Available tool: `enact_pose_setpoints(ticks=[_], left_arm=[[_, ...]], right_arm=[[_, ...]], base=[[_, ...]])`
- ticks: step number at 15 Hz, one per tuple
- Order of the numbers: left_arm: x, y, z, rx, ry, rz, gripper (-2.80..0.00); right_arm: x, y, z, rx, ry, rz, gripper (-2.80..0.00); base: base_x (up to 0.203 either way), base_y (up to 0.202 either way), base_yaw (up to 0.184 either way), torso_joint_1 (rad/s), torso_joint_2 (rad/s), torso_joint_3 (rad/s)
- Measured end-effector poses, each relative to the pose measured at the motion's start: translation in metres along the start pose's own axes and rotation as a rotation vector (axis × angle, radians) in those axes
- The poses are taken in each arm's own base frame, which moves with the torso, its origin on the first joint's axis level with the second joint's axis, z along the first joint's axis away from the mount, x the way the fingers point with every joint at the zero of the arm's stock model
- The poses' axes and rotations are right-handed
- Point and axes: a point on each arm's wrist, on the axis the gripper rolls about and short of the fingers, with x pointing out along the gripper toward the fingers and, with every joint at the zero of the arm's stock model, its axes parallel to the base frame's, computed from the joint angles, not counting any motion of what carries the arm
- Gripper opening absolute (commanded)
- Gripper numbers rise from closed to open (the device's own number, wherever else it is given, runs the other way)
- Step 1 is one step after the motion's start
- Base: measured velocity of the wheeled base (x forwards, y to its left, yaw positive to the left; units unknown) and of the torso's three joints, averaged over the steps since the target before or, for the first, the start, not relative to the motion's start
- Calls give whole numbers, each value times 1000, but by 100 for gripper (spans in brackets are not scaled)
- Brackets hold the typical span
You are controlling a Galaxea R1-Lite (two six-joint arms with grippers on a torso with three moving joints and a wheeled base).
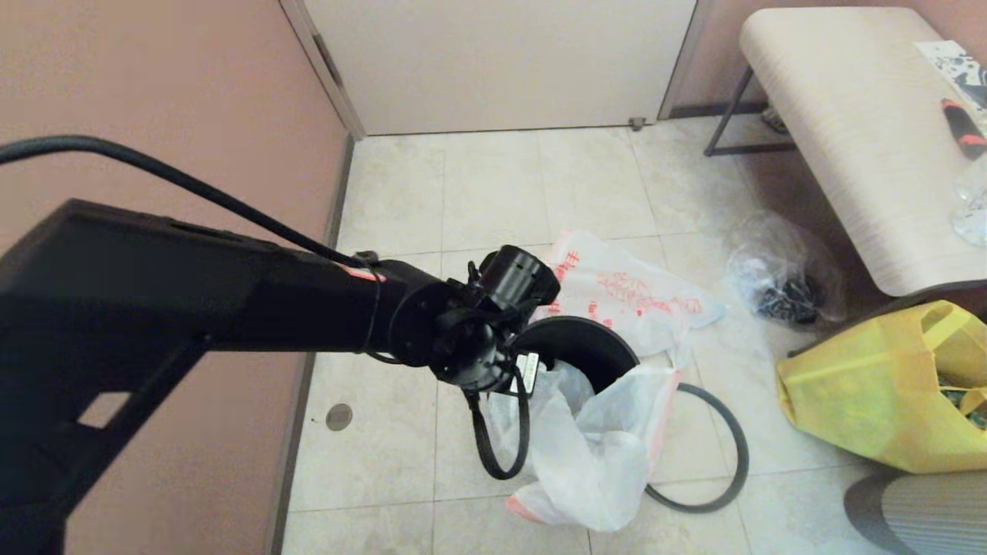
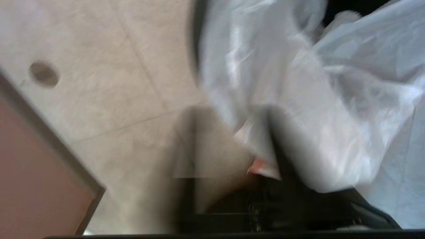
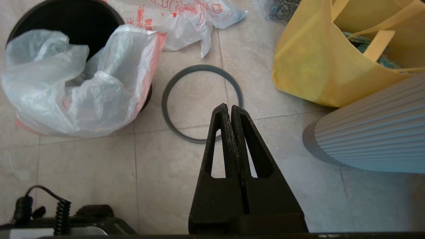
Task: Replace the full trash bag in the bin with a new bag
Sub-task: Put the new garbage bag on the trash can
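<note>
The left pincer (image 2: pixel 232 146) is closing beside the crinkly milky-white thin plastic bag (image 1: pixel 594 447) draped over the smooth round black plastic bin (image 1: pixel 578 343); the right pincer (image 3: pixel 230 108) hangs fully closed, empty, above the thin grey hoop (image 3: pixel 202 103).

One bin (image 1: pixel 586 347), one grey hoop (image 3: pixel 202 103), three plastic bags, one yellow tote (image 1: pixel 879 385).

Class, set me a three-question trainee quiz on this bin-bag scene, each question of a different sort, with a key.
1. True or false: the grey hoop sits fitted on the bin.
2. Which bag lies flat on the floor behind the bin? A) the printed empty bag B) the yellow tote
3. Fill in: the right gripper is ____.

Key: 1 false, it lies on the floor beside the bin; 2 A; 3 shut.
</note>
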Motion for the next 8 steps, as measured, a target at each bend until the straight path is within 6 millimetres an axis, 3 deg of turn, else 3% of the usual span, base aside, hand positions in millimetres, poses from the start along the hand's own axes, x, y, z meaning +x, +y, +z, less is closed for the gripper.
enact_pose_setpoints(ticks=[4,6,8], left_arm=[[-41,33,-16,-40,37,30,-280],[-52,51,-14,-67,26,51,-280],[-59,62,-12,-69,31,68,-280]], right_arm=[[2,1,10,-63,28,45,-280],[9,3,34,-21,68,83,-280],[33,6,66,35,185,99,-280]], base=[[0,0,0,0,0,0],[0,0,0,0,0,0],[0,0,0,0,0,0]])
